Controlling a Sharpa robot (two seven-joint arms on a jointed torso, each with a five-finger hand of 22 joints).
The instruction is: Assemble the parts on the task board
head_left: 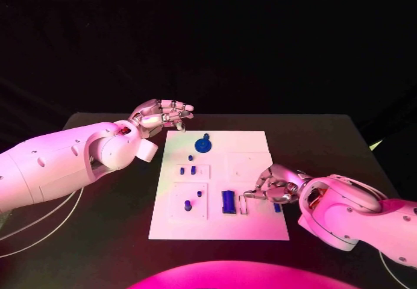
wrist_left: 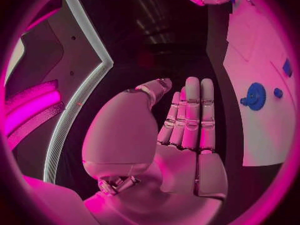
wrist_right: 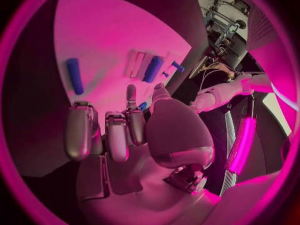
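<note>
The white task board [head_left: 252, 150] lies in the middle of the table. On it are a round blue disc [head_left: 202, 144], two small blue pegs [head_left: 188, 171], two more pegs [head_left: 188, 206], a blue block [head_left: 228, 201] beside an empty white slot [head_left: 243, 205], and a blue cylinder [head_left: 277, 208]. My right hand [head_left: 273, 186] hovers high over the board's right side, fingers curled. Nothing sits pinched between its thumb and a finger. My left hand [head_left: 161, 117] hangs above the board's far left corner, its palm [wrist_left: 181, 160] bare.
Black table [head_left: 104, 198] surrounds the board on all sides. My left forearm [head_left: 61, 162] stretches over the table's left part, and my right forearm [head_left: 356, 211] covers the near right corner.
</note>
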